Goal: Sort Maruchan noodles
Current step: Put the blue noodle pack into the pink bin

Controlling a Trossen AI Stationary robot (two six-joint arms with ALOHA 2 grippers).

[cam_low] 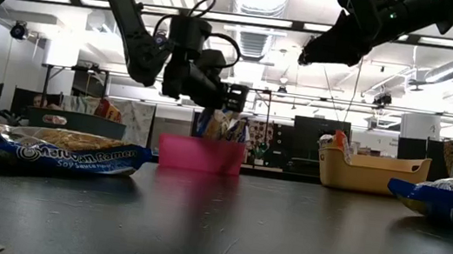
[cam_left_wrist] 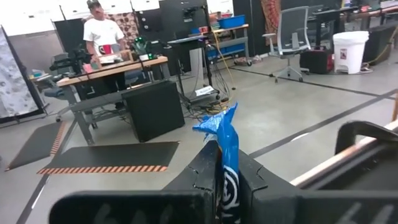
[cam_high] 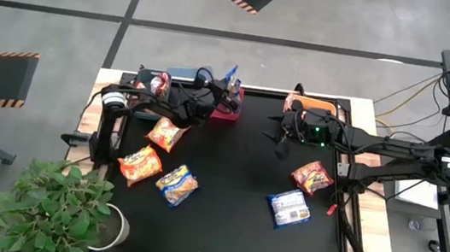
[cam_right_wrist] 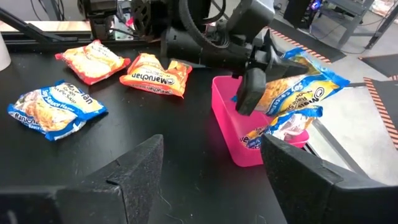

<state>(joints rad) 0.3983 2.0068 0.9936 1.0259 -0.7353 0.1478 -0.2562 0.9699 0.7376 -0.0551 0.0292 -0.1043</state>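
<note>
Currently on the black bench (cam_high: 225, 195): left claw (cam_right_wrist: 252, 84), clamped on a blue-and-yellow noodle packet (cam_right_wrist: 298, 84), poised above the pink bin (cam_right_wrist: 233, 127) at the far edge; that bin already contains further blue-and-yellow packets (cam_right_wrist: 277, 127). Right claw (cam_high: 279, 141), spread wide and holding nothing, hangs above the bench near the orange bin (cam_low: 370, 172), which sits at the far right. Loose stock on the bench, left portion: two orange packets (cam_high: 165, 133) (cam_high: 140, 165) and one blue-and-yellow packet (cam_high: 176, 185), close together. Right portion: one red-orange packet (cam_high: 312, 177) and, just nearer, one silver-white and blue packet (cam_high: 288, 208). A potted plant (cam_high: 51, 208) stands at the near left corner.
</note>
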